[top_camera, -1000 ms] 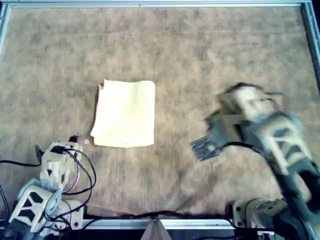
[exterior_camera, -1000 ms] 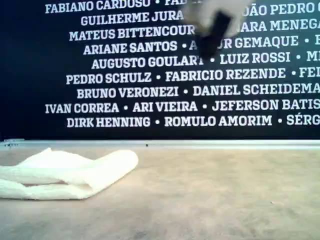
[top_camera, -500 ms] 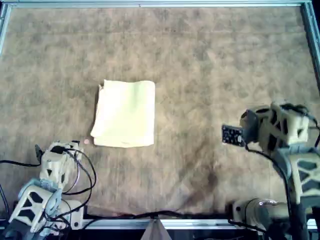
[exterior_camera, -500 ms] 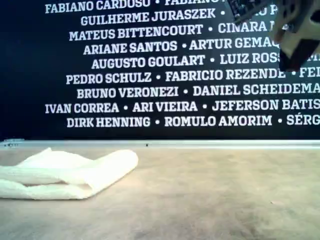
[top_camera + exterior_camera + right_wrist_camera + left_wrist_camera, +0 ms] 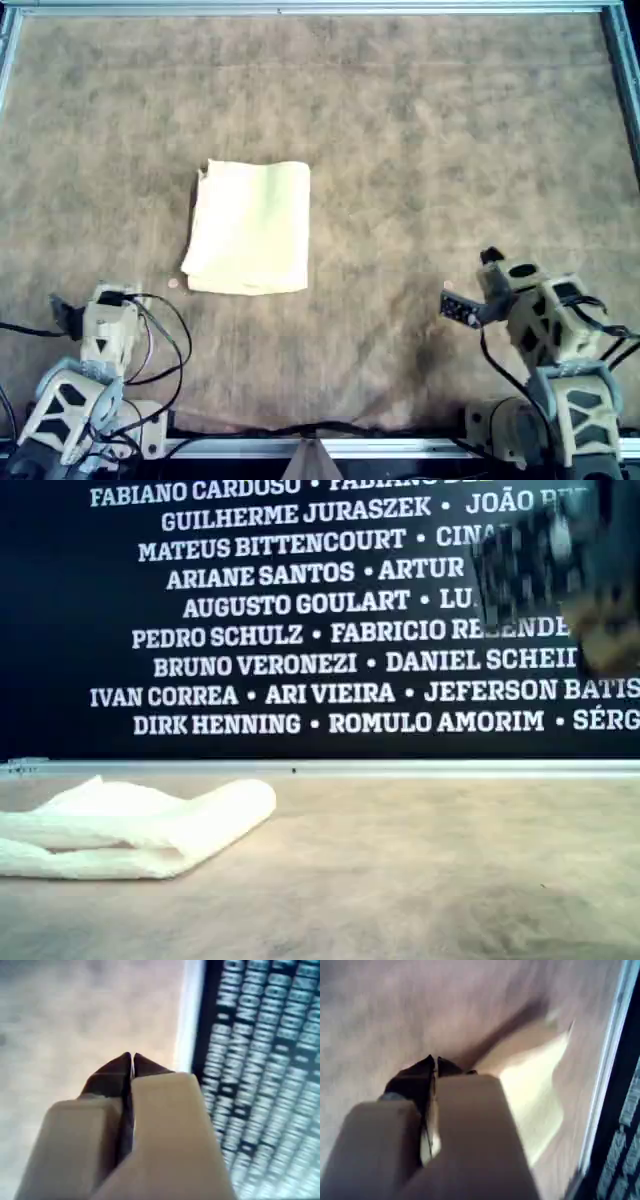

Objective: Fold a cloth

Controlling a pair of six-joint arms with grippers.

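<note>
- Left gripper [image 5: 436, 1060], jaws pressed together and empty, parked low at the overhead view's left
- The cloth [image 5: 250, 227] lies folded on the brown table [image 5: 420, 120], left of centre
- Right gripper [image 5: 131, 1056], jaws together, at lower right

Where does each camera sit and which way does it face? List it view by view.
Overhead: above, facing straight down on the folded cloth; both arms show along its bottom edge.
Exterior: low at table level, facing a wall of names; cloth at its left, a blurred arm at upper right.
Left wrist: on the left gripper, fingers closed, facing the cloth.
Right wrist: on the right gripper, fingers closed, facing bare table and the wall.
Shared: the cloth appears in overhead, exterior and left wrist views.
</note>
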